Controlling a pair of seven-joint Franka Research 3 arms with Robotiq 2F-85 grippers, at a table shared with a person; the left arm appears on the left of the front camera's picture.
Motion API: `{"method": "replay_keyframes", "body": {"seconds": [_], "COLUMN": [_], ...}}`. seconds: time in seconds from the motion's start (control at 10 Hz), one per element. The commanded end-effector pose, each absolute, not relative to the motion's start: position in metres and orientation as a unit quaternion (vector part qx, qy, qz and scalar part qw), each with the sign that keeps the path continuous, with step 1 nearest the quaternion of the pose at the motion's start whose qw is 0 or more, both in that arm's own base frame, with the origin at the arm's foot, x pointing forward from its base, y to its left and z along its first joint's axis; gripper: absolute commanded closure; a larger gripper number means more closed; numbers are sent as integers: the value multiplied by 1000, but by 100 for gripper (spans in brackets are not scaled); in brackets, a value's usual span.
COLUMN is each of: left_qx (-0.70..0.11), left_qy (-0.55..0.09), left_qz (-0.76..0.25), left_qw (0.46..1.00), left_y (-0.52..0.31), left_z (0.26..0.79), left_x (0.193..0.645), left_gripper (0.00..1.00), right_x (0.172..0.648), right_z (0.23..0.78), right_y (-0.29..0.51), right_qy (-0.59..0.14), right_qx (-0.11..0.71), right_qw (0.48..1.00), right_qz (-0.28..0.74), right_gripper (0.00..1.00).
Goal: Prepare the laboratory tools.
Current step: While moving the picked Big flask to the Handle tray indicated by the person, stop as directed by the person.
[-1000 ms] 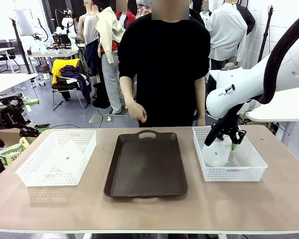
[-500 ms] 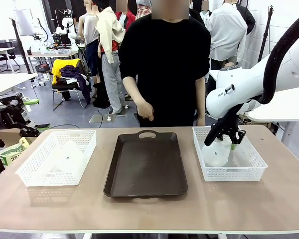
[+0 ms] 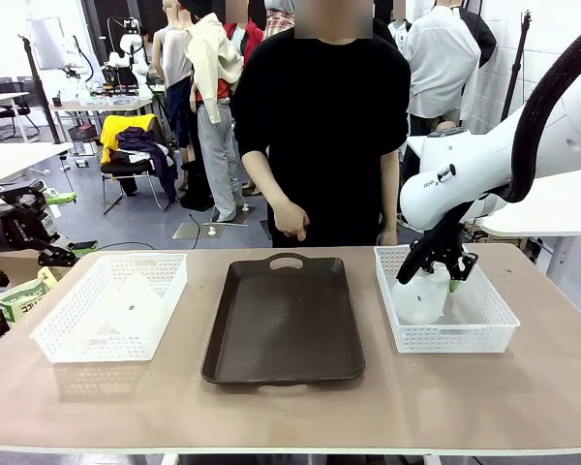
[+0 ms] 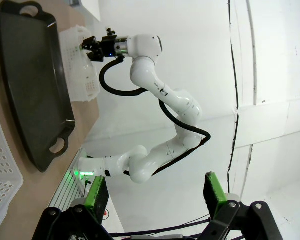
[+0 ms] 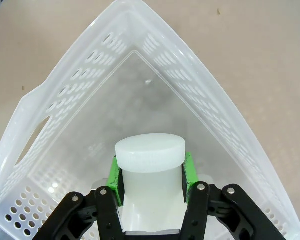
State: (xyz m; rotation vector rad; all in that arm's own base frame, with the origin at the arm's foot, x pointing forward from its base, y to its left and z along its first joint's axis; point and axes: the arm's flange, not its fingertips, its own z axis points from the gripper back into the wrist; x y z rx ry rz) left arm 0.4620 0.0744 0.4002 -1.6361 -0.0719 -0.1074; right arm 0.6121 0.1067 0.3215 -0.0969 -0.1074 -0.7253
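One frosted-white flask (image 3: 418, 298) stands in the right white basket (image 3: 484, 334). My right gripper (image 3: 438, 268) is shut on its neck from above. In the right wrist view the green pads (image 5: 113, 176) press both sides of the neck just under the flask's round cap (image 5: 150, 149). The other flask (image 3: 136, 302) rests in the left white basket (image 3: 73, 344), with no gripper near it. My left gripper (image 4: 156, 192) is open and holds nothing, its fingers (image 4: 97, 192) pointing across the table from the left side.
A dark brown tray (image 3: 286, 320) lies between the baskets. A person in black stands at the far edge, one hand (image 3: 290, 221) hanging above the tray's handle. The left wrist view shows the tray (image 4: 30, 85) and the right arm (image 4: 140, 65) beyond it.
The person's hand has drifted slightly right and down above the tray's far end. Neither arm has moved.
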Motion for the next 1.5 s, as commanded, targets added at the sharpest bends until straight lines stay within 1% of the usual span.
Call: {"method": "replay_keyframes", "body": {"seconds": [0.0,0.4,0.7,0.9,1.1,1.4], "left_qx": [-731,-731,-731,-731,-731,-731], "left_qy": [-34,-34,-34,-34,-34,-34], "left_qz": [-52,-52,-52,-52,-52,-52], "left_qw": [680,680,680,680,680,680], "left_y": [75,75,75,75,75,75], "left_z": [402,402,402,402,402,402], "left_x": [461,461,461,461,461,461], "left_gripper": [0,0,0,0,0,0], "right_x": [613,613,607,600,589,571], "right_z": [321,321,328,350,385,422], "right_y": [108,108,98,89,80,85], "right_qy": [-56,-56,-33,-24,-46,-80], "right_qx": [-46,-46,-43,-24,-2,33], "right_qw": [933,933,926,927,926,934], "right_qz": [-352,-352,-373,-374,-375,-346], "right_gripper": [100,100,100,100,100,100]}}
